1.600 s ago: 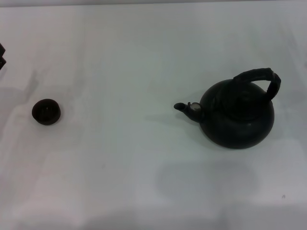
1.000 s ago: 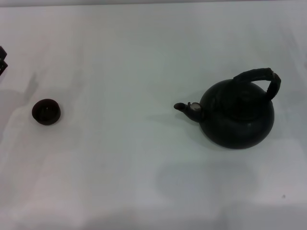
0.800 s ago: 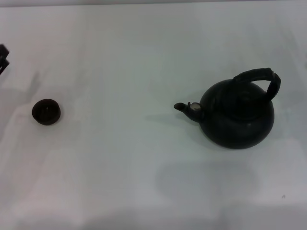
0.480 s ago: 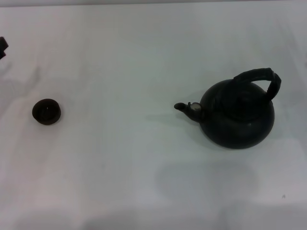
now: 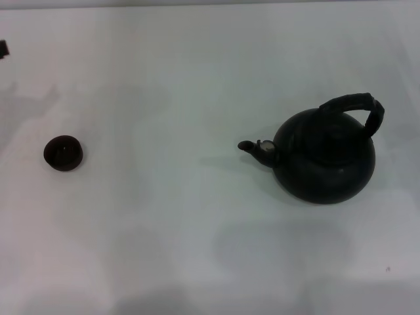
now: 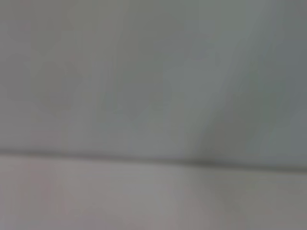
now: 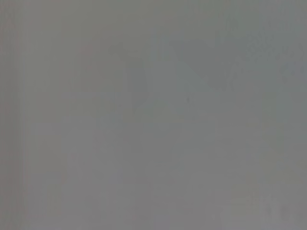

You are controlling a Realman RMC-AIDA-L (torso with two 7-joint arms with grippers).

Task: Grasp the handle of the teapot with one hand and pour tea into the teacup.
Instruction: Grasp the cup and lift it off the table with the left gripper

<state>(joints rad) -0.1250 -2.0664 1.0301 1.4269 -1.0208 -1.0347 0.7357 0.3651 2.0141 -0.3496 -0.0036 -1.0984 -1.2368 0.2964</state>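
The black teapot [image 5: 325, 163] stands upright on the right side of the white table in the head view. Its spout [image 5: 252, 147] points left toward the teacup, and its ribbed arched handle [image 5: 355, 105] rises over the top with nothing holding it. The small dark teacup [image 5: 63, 153] sits far to the left, well apart from the pot. Only a dark sliver of my left gripper [image 5: 2, 48] shows at the left edge, behind the cup. My right gripper is out of view. Both wrist views show only blank pale surface.
The white table [image 5: 170, 216] stretches between the cup and the pot. Soft shadows lie on it near the front edge and at the left.
The dark piece of my left gripper at the left edge has slid toward the back of the table and shows less. Teapot and teacup have not moved.
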